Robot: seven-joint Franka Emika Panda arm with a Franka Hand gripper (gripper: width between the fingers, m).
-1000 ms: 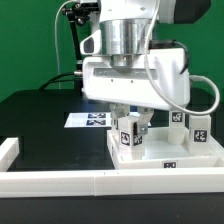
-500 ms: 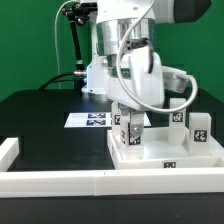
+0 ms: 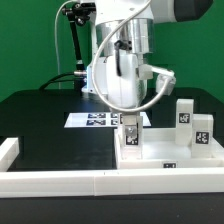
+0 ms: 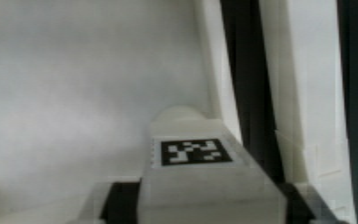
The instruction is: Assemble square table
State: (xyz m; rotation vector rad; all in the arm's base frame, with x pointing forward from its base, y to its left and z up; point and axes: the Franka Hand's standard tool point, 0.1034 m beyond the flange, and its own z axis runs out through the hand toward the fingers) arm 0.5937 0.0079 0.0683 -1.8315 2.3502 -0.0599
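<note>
Rail spans the near edge. Behind it the square table slab lies toward the exterior view's right, gripper over one leg; grip indeterminate. Each view shows that leg's tag. Two legs stand farther right.

One slab, four legs on it, one rail, one marker board.

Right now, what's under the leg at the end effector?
The leg stands upright on the square table slab, end effector around its top. The joint itself is covered by the leg; seating cannot be seen.
</note>
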